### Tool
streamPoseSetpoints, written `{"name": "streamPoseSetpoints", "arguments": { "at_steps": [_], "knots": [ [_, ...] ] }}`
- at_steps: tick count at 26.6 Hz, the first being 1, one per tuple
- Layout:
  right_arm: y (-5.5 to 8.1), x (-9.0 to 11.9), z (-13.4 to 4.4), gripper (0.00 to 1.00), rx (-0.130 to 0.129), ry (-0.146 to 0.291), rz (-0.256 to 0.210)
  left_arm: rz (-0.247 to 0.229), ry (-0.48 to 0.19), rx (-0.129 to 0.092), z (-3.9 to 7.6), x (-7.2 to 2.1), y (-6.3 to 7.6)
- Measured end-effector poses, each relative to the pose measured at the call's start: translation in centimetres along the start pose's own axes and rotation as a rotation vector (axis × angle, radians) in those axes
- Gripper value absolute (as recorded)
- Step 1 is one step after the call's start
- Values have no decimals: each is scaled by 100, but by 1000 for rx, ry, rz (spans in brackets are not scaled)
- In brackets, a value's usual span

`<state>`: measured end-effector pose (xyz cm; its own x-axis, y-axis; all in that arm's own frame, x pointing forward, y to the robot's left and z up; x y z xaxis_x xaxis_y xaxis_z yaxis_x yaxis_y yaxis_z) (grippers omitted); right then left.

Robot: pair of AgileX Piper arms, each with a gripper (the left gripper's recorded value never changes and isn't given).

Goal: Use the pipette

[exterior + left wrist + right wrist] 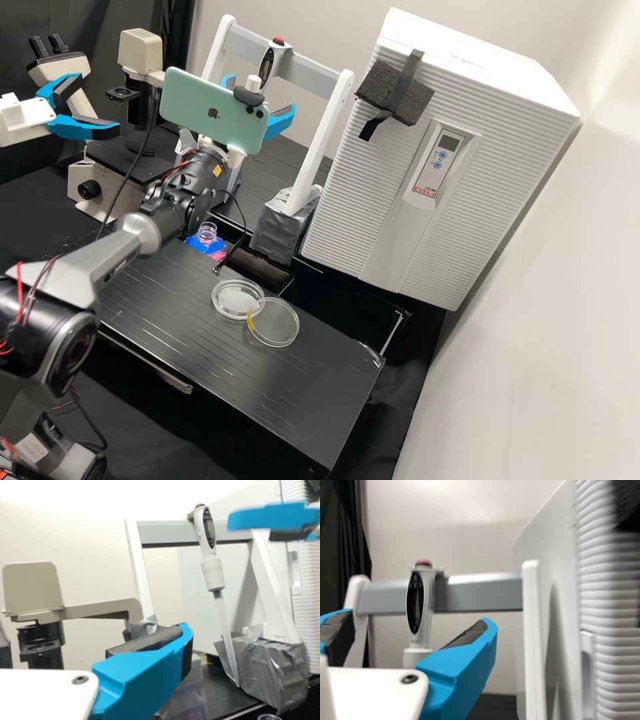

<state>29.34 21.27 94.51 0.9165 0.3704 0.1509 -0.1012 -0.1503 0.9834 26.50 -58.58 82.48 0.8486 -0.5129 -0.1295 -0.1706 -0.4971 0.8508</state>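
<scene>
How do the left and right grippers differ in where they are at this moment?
The left gripper hangs by the microscope, off to one side of the rack; the right gripper is up at the rack. The right gripper faces the pipette, which shows between its fingers; the left gripper has it at an angle, farther off. Both are open and hold nothing.

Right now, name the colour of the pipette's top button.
Top button: red, clearest in right wrist view.

Off-white wall [567,333] is filling the right of the frame. Black curtain [100,17] is hanging upper left. Black tabletop [30,217] is spanning the lower middle.
</scene>
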Motion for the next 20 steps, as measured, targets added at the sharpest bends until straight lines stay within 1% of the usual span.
{"name": "streamPoseSetpoints", "arguments": {
  "at_steps": [1,3,4,5,6,7,8,9,10,11,12,13,14,15,16,17,20],
  "knots": [
    [7,-49,27,100,2,3,8,-3,2,-7,8,-20,-10],
    [30,-144,72,100,7,10,35,-3,18,-6,16,-63,-24],
    [41,-213,118,100,9,5,63,1,40,3,24,-100,-30],
    [46,-256,141,100,4,4,86,4,54,11,33,-123,-33],
    [38,-302,188,100,-3,-7,113,7,74,25,38,-154,-35],
    [30,-349,240,100,-1,-23,141,8,95,42,38,-180,-43],
    [27,-388,273,100,-12,-28,166,19,122,42,43,-200,-40],
    [13,-449,346,100,-30,-49,204,49,162,54,46,-237,-31],
    [9,-485,382,100,-33,-55,229,65,186,53,52,-262,-36],
    [-4,-525,429,100,-29,-67,250,86,198,64,63,-281,-32],
    [-26,-578,483,100,-32,-77,271,117,220,75,68,-318,-35],
    [-43,-630,526,100,-36,-78,294,143,239,79,64,-359,-43],
    [-51,-666,541,100,-42,-66,312,163,246,85,61,-392,-49],
    [-67,-710,565,100,-49,-57,328,197,248,91,61,-417,-34],
    [-76,-749,580,100,-54,-44,346,208,251,93,58,-439,-39],
    [-84,-764,592,100,-52,-40,353,211,255,88,60,-443,-41],
    [-106,-819,623,100,-57,-26,373,207,271,80,45,-454,-51]
  ]
}}
